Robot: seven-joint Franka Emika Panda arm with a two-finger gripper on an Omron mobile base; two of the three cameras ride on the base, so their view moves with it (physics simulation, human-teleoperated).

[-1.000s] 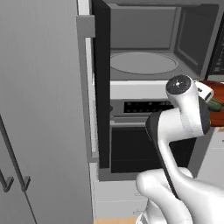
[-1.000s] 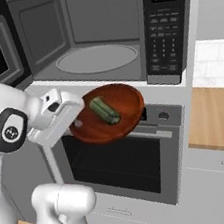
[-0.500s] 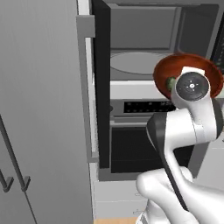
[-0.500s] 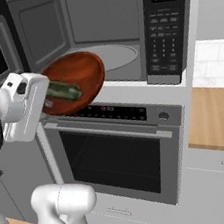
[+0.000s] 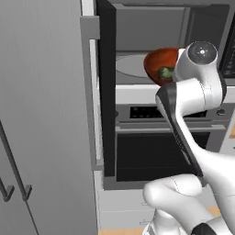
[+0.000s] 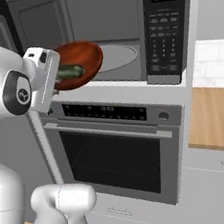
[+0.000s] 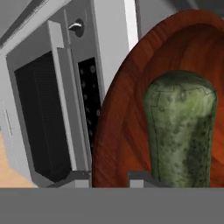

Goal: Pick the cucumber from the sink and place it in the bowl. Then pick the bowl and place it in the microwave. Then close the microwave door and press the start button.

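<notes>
- One wide, shallow reddish-brown wooden bowl [image 6: 79, 62] is held up at the open front of the microwave, tilted on its side with its hollow facing the arm; its far edge reaches over the sill toward the turntable.
- Inside that bowl lies one short dark green cucumber with lighter stripes [image 6: 70, 72], resting against the bowl's inner wall; in the hand view the cucumber [image 7: 180, 131] stands close in front of the camera, against the red-brown inside of the bowl [image 7: 127, 109].
- The gripper [image 7: 109, 179] pinches the near rim of the bowl: one dark tip shows on either side of the rim at the bottom of the hand view.
- One built-in black and steel microwave [image 6: 123, 31] stands open, its grey cavity holding one round pale turntable [image 6: 119, 57]; nothing else sits on the turntable.
- One button panel with a small display [image 6: 165, 30] runs down the right side of the microwave.
- One tall black microwave door [image 5: 105, 87] stands swung out to the left, edge-on in the left base view.
- Below the microwave sits one steel-framed oven with a horizontal bar handle [image 6: 114, 149], its door closed.
- To the right, a wooden counter [image 6: 216, 119] meets a white tiled wall.
- Left of the door stand tall grey cabinet fronts [image 5: 41, 114].
</notes>
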